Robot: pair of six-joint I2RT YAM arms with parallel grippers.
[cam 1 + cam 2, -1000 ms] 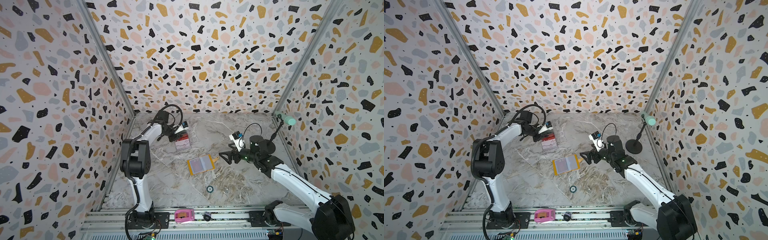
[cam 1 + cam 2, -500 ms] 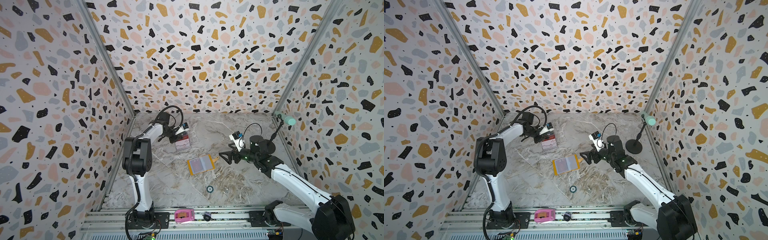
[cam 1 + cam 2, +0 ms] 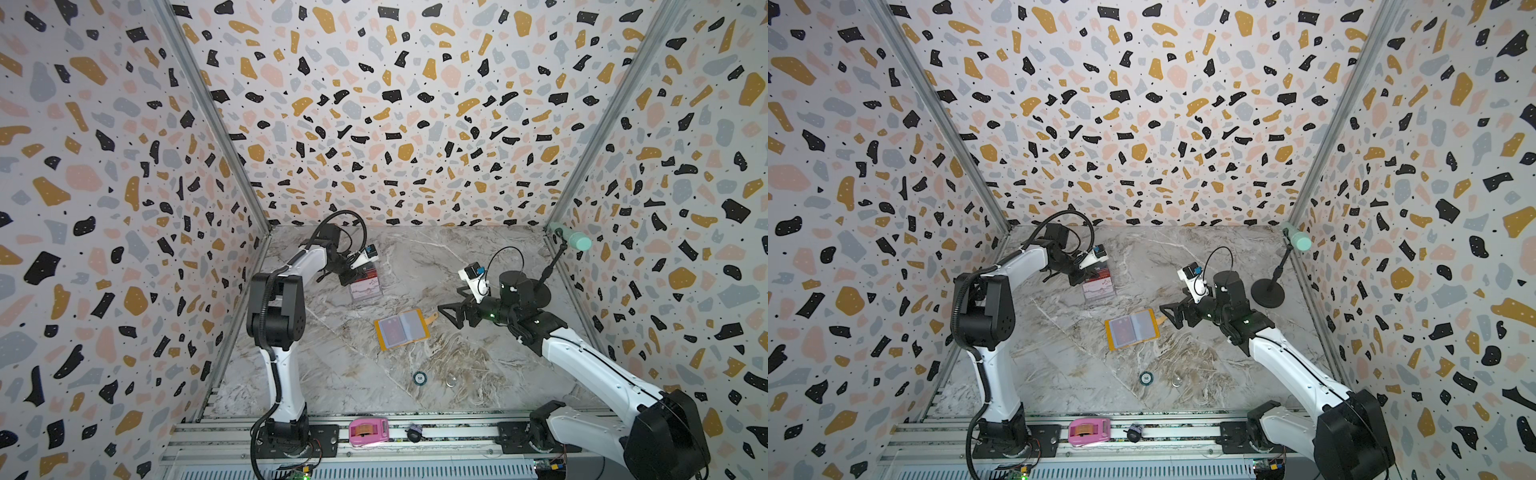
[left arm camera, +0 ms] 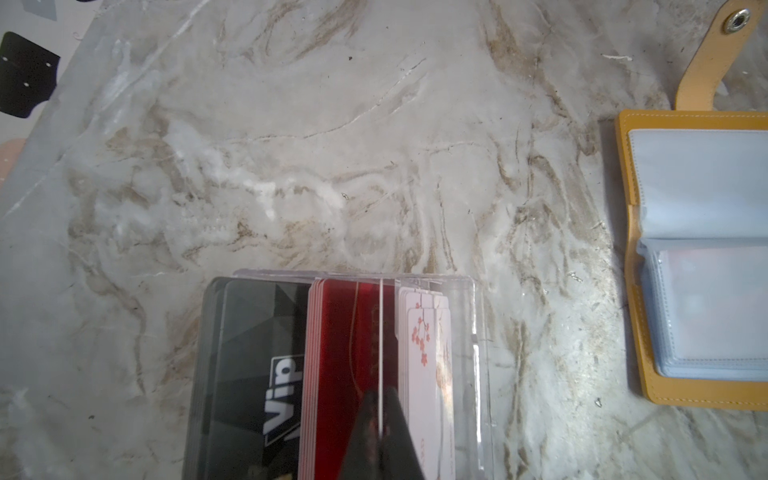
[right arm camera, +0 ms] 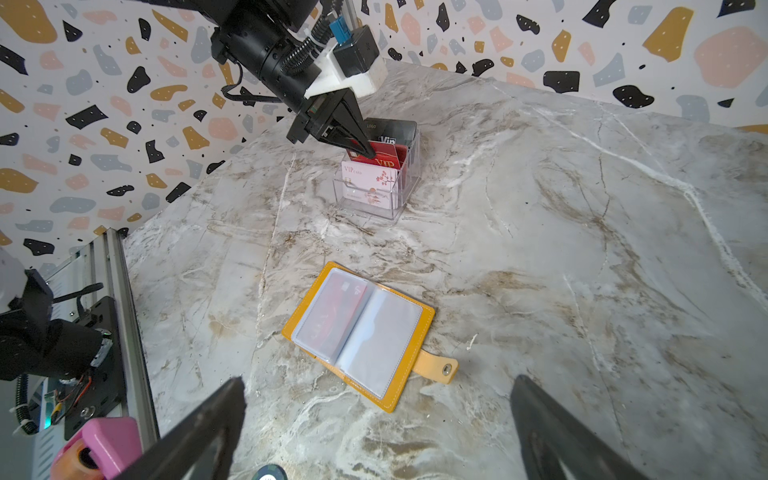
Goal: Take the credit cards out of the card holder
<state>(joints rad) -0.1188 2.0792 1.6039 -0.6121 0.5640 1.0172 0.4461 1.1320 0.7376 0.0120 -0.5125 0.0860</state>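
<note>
We find the card holder (image 3: pixel 402 330) lying open and flat near the middle of the tabletop (image 3: pixel 478 257), its clear sleeves facing up and its snap tab (image 5: pixel 440 369) pointing right. Through the left sleeve we make out one reddish card (image 5: pixel 332 311); the right sleeve looks pale, and we cannot tell whether it contains anything. The other credit cards (image 4: pixel 345 332) stand in a clear stand (image 5: pixel 374 195) a little left of centre toward the back of the tabletop, well apart from the card holder. They are sorted in tiers: black cards with white "Vip" lettering (image 4: pixel 249 353) at the far side, red ones in the middle and white ones with a blossom print (image 4: pixel 428 353) at the near side. The left tool (image 4: pixel 379 419) is over the red tier with its jaws pressed together on a thin card seen edge-on in the left wrist view. In the right wrist view its tip sits on a red card marked "VIP". The right tool (image 3: pixel 449 316) is just right of the snap tab with its jaws spread wide and nothing between them; its two fingers (image 5: pixel 199 424) frame the open card holder without touching it. Nearer the front of the tabletop we note a small dark round chip (image 3: pixel 420 377).
</note>
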